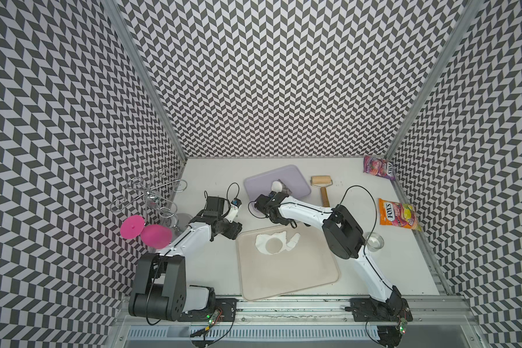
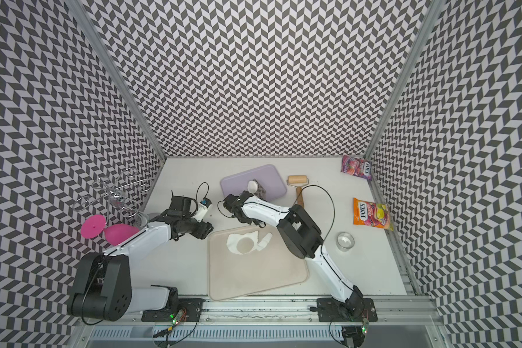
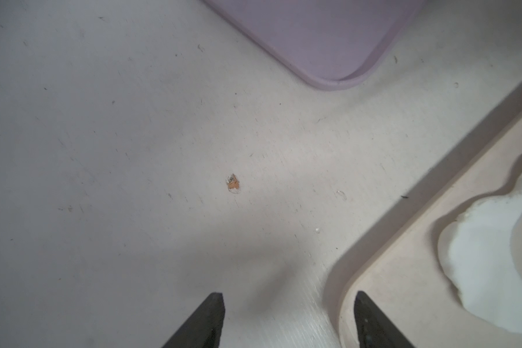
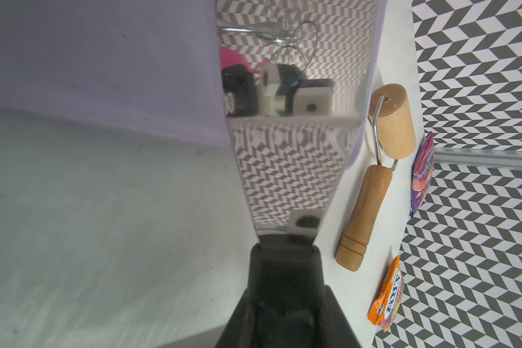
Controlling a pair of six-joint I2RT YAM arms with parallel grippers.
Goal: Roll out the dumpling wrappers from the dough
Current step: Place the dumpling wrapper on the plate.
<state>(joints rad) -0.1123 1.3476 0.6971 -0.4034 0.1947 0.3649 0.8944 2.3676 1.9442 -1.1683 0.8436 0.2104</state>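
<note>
The right end effector (image 4: 285, 256) clamps a shiny metal scraper (image 4: 284, 168). The dumpling wrapper (image 1: 277, 185) sits by its blade over the purple tray (image 1: 296, 180), upper centre. The left end effector (image 3: 288, 304) gapes empty above the worktop (image 3: 133, 150). The dough (image 1: 261, 241) lies on the beige tray (image 1: 284, 277), centre.

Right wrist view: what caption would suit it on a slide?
Right gripper clamps a mirror-bright metal blade at the lilac tray, the wooden roller lying on the table beside it.

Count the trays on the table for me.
2. The lilac tray lies at the far middle, beneath the scraper held by the right gripper; the beige tray lies nearer the robot, holding the dough. None seems hidden.
</note>
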